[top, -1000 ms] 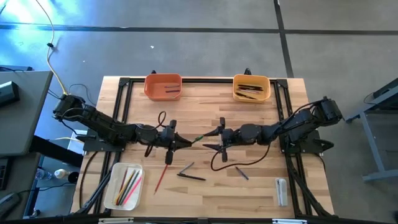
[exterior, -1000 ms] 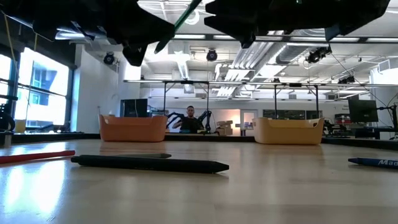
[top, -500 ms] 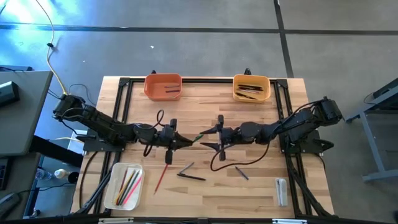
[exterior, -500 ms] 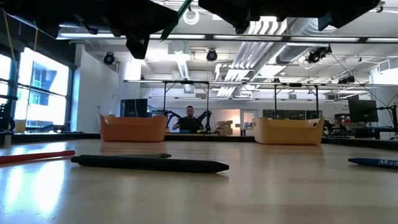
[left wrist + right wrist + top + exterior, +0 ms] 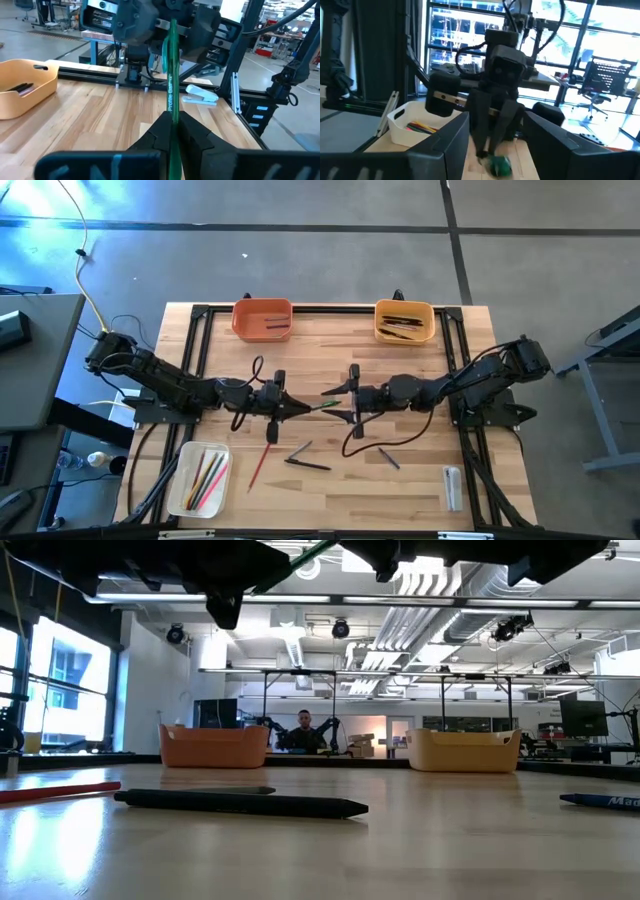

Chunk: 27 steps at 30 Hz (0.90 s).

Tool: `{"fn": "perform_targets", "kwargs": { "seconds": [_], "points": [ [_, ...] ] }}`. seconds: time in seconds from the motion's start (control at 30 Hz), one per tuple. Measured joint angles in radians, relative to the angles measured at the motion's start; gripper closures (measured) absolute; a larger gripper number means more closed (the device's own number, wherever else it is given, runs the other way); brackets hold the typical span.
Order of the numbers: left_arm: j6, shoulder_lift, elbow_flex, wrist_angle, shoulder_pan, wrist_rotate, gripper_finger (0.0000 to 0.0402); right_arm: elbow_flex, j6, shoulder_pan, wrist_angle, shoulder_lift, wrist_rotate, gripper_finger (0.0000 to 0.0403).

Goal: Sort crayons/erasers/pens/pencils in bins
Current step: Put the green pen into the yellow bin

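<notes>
At table centre a green pen (image 5: 322, 403) is gripped by the left gripper (image 5: 300, 410), its free end aimed toward 3 o'clock. That end is flanked by the spread fingers of the right gripper (image 5: 338, 402) — nothing is clamped there. 1 red pencil (image 5: 259, 465) is left toward 7 o'clock, beside the white bin (image 5: 182, 482).

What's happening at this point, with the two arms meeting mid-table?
The left tool is shut on a green pen and holds it out above the table's middle. The right tool faces it with its fingers open around the pen's far end, so this looks like a handover. A red pencil and a pen lie on the table; the white bin near the left arm already holds pencils.
</notes>
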Motion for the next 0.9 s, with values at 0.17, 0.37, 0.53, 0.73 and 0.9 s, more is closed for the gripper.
{"fn": "perform_targets", "kwargs": {
  "seconds": [0.17,0.37,0.53,0.73,0.9],
  "points": [
    [0.0,0.0,0.0,0.0,0.007,-0.001,0.0394,0.0,0.008,0.0,-0.014,0.0,-0.008,0.0262],
    [0.016,0.0,0.0,0.003,0.006,-0.002,0.0401,0.0,0.0,0.0,-0.032,0.0,-0.008,0.0386],
    [0.027,0.0,0.0,0.001,0.006,-0.001,0.0401,0.0,-0.008,-0.003,-0.044,0.0,-0.006,0.0381],
    [0.045,0.0,-0.01,-0.069,0.004,-0.011,0.0401,0.0,0.009,-0.003,-0.184,0.0,0.027,0.0398],
    [0.064,0.0,-0.089,-0.04,-0.003,-0.041,0.0401,-0.001,0.137,-0.004,-0.526,0.0,0.05,0.0393]
  ]
}}
